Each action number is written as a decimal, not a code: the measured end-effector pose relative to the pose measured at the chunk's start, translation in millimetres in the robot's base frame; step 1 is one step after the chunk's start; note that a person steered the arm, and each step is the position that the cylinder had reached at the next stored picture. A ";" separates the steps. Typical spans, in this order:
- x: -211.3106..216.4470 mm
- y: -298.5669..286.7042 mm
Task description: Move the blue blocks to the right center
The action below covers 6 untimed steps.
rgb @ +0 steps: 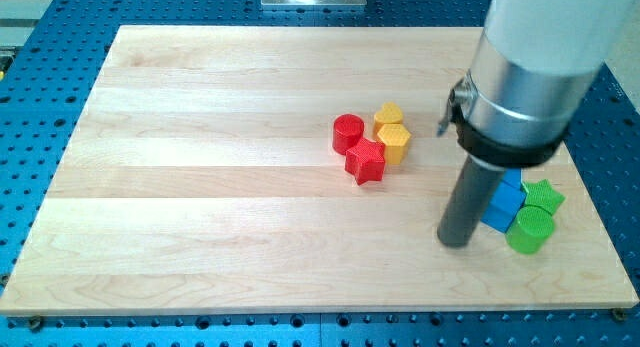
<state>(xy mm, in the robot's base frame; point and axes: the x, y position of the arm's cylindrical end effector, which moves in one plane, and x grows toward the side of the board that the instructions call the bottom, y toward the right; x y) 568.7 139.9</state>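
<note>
Two blue blocks sit at the view's right: one blue block (pixel 503 209) in front, and another blue block (pixel 513 179) just behind it, partly hidden by the arm. Their shapes are hard to make out. My tip (pixel 455 241) rests on the board just left of the front blue block, close to it or touching it. A green star block (pixel 543 196) and a green cylinder (pixel 530 230) press against the blue blocks on their right side.
A cluster sits right of the board's middle: a red cylinder (pixel 347 133), a red star block (pixel 366 161), a yellow block (pixel 389 115) and a yellow hexagonal block (pixel 395 142). The wooden board (pixel 200 187) lies on a blue perforated table; its right edge is near the green blocks.
</note>
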 end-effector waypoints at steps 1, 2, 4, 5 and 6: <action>10.7 14.5; -13.7 32.5; -44.6 62.3; -84.4 68.0; -105.1 93.4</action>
